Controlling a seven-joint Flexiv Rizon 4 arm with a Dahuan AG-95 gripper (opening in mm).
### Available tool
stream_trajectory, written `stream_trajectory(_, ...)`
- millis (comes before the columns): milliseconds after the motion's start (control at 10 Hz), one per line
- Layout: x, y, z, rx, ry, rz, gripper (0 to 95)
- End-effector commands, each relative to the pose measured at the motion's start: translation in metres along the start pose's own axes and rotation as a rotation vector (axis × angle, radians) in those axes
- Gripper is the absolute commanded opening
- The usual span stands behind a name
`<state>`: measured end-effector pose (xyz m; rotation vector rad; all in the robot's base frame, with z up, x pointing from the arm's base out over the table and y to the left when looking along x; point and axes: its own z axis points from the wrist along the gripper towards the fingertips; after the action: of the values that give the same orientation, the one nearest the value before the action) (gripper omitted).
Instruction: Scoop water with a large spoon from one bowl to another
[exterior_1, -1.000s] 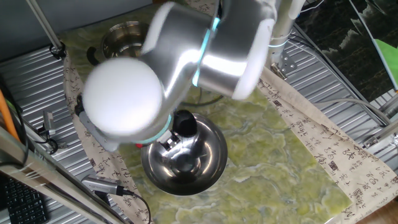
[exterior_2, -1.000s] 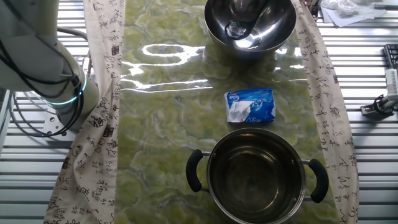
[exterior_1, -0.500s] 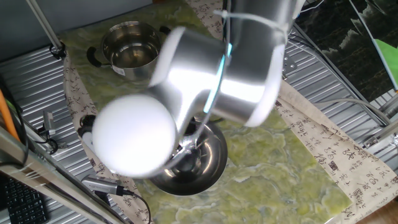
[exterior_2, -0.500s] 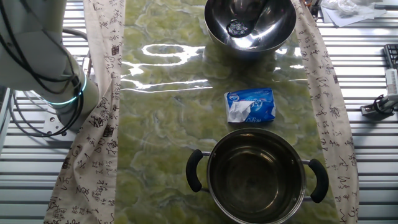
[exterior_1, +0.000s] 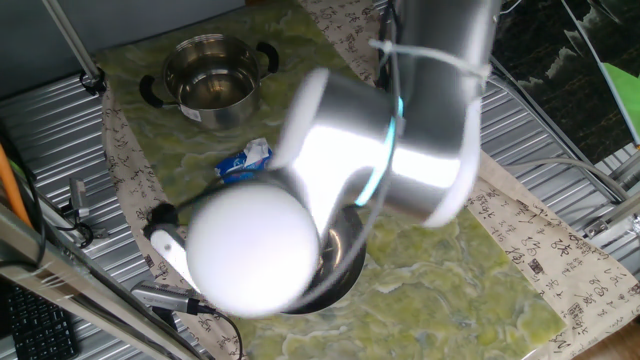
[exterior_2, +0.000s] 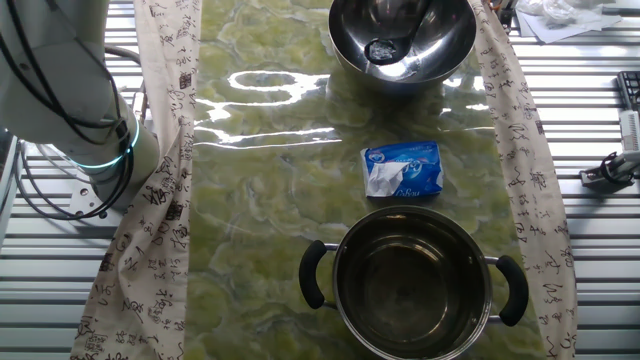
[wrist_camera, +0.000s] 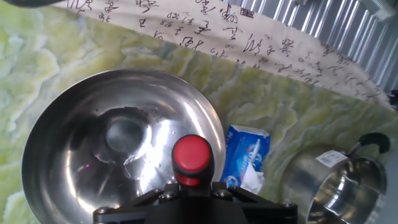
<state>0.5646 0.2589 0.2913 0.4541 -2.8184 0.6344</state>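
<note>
In the hand view my gripper (wrist_camera: 190, 188) is shut on the large spoon, whose round red end (wrist_camera: 191, 155) stands just above the jaws. The spoon's round scoop (wrist_camera: 124, 134) is held up out of the wide steel bowl (wrist_camera: 59, 146), where water (wrist_camera: 149, 163) shows as a sheen. The other fixed view shows the same bowl (exterior_2: 452, 42) at the table's top edge. The second vessel, a two-handled steel pot (exterior_2: 413, 283), stands apart at the near end. In one fixed view my arm hides the gripper and most of the bowl (exterior_1: 346, 262).
A blue-and-white tissue pack (exterior_2: 402, 168) lies on the green marbled mat between bowl and pot, also visible as the pack (wrist_camera: 245, 159) right of the bowl. The pot (exterior_1: 207, 78) sits at the back left. Printed cloth strips (exterior_2: 165, 150) and ribbed metal flank the mat.
My arm has swung forward and right in one fixed view, uncovering the pot and the tissue pack. The spoon's scoop is held up out of the bowl.
</note>
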Motion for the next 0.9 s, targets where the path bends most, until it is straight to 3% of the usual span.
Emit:
stream_trajectory(100,-0.002,0.004,-0.004,0.013,0.0,0.002,0.0)
stream_trajectory(900,-0.007,0.017,-0.008,0.133,0.004,-0.053,0.0)
